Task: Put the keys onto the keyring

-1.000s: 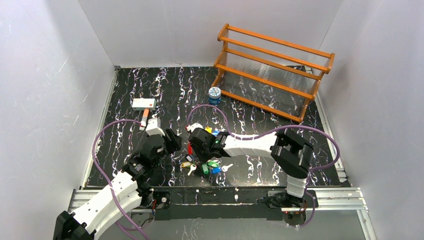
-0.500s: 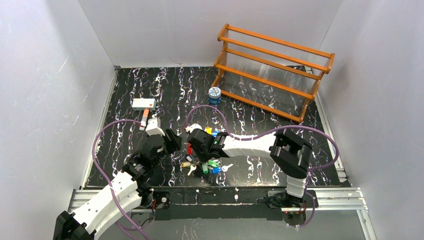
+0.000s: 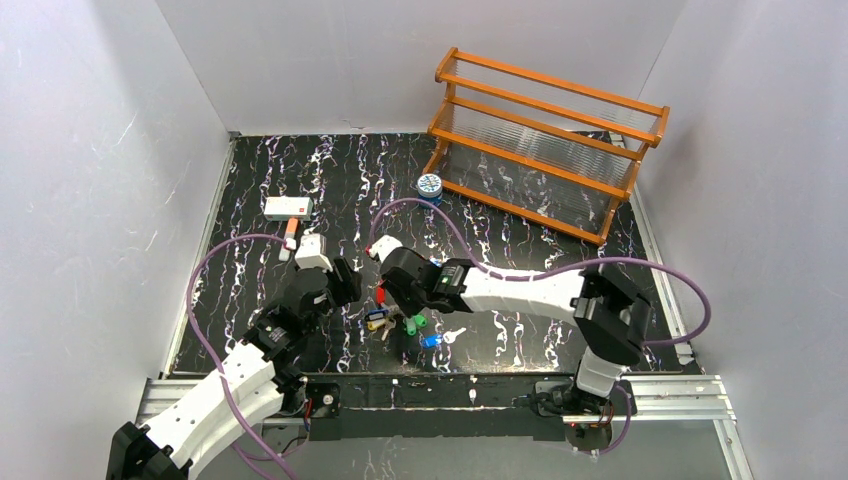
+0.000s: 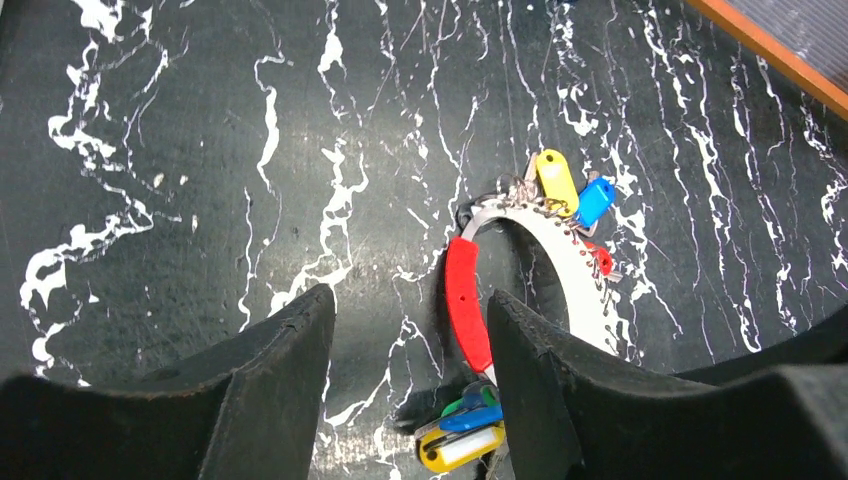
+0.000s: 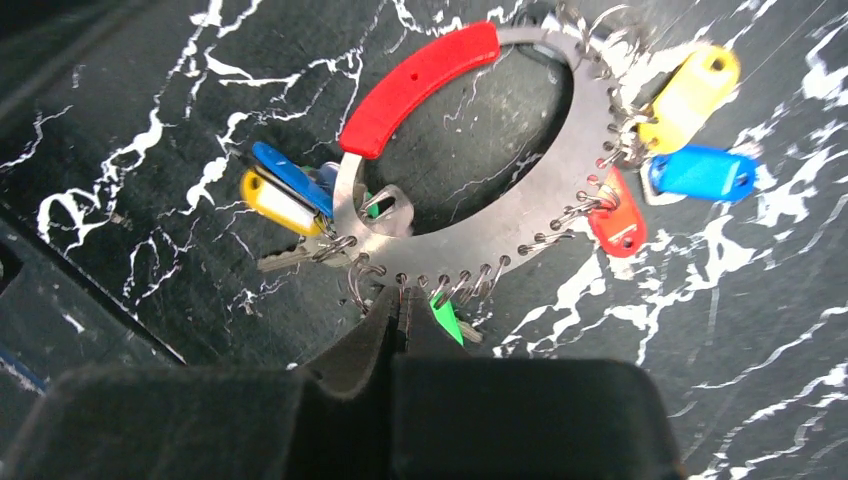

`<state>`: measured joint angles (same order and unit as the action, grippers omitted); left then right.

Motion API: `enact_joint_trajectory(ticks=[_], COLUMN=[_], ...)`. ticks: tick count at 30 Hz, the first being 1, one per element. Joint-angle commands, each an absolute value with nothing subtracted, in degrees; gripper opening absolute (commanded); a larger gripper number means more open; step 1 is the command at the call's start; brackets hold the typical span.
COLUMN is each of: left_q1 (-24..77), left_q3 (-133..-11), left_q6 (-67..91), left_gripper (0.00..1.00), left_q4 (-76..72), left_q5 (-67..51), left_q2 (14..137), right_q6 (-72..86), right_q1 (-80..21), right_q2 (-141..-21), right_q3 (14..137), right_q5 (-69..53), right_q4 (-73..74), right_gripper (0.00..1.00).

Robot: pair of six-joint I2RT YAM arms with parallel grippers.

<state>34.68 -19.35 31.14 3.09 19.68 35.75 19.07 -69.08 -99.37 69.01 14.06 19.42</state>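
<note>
**Top external view.**
- Left arm: rises from the near-left corner with the forearm slanting up and to the right. The left gripper [image 3: 343, 282] is low over the table [image 3: 330, 170], just left of the key cluster. Its jaw state is not legible here.
- Right arm: base at near right, elbow folded high, white forearm stretched leftward. The right gripper [image 3: 403, 308] is pitched down onto the cluster.
- Keyring [image 3: 381, 295]: mid-table between the two grippers and mostly hidden under the right one. Only its red section shows.
- Keys [image 3: 412, 322]: coloured heads fanned out beneath that gripper.
- Shown here alone:
  - a loose silver key [image 3: 432, 340] with a blue head on the table just right of the cluster, apart from the ring
  - a wooden rack [image 3: 545, 140] at far right
  - a round blue tin [image 3: 429, 188] before the rack
  - a white box [image 3: 288, 207] at far left

**Left wrist view.**
- Left gripper [image 4: 405, 310]: released. The black fingers [image 4: 270, 390] are set wide apart with the keyring's red section and some keys showing between them, nothing held.
- Keyring [image 4: 570, 270]: lies flat partly hidden by the finger on the right of the view, with the red section on the inner side of that finger.
- Keys [image 4: 553, 180]: yellow and blue heads at the far rim.

**Right wrist view.**
- Right gripper [image 5: 400, 300]: clenched, with the fingertips pressed together on the outer rim of the keyring [image 5: 520, 225], among its row of small wire loops.
- Shown here alone: the whole ring, a flat silvery band with the red section opposite the fingers.
- Keys [image 5: 705, 172]: yellow, blue and red heads hang on one side, and blue and yellow on the other. A green one touches the fingertips.
</note>
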Motion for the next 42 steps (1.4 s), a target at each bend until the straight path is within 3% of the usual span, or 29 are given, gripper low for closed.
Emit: enact_joint_trajectory(ticks=[1, 5, 14, 22, 33, 35, 38, 42], left_q1=[34.5, 34.5, 34.5, 34.5, 34.6, 34.7, 35.2, 37.5], left_q3=[-22.4, -21.8, -15.2, -12.8, -14.9, -15.2, -16.0, -14.9], left_q6=[25.7, 22.5, 12.2, 10.4, -1.5, -2.9, -4.0, -4.9], left_gripper=[0.55, 0.54, 0.52, 0.50, 0.48, 0.43, 0.28, 0.20], left_q4=[0.4, -4.7, -20.3, -28.9, -33.0, -33.0, -32.8, -32.4], left_q5=[17.7, 11.7, -12.2, -17.1, -35.5, -39.5, -47.3, -47.5], left_q2=[35.5, 35.3, 34.9, 37.3, 46.5, 48.0, 50.1, 49.8], right_q6=[10.1, 7.1, 11.3, 11.9, 11.9, 12.1, 12.7, 13.6], right_q1=[-69.0, -67.5, -54.1, -51.9, -50.9, -50.7, -50.2, -49.5], right_q2=[-93.3, -88.8, -85.9, -86.8, -87.3, -87.3, -87.7, -88.3], right_q3=[70.7, 68.1, 62.1, 61.4, 61.8, 61.9, 62.2, 62.6], right_q5=[14.3, 12.0, -15.7, -21.9, -23.6, -23.6, -23.7, -24.4], right_q4=[16.3, 13.6, 8.1, 7.0, 7.0, 6.9, 7.0, 7.1], right_gripper=[0.01, 0.01, 0.01, 0.01, 0.01, 0.01, 0.01, 0.01])
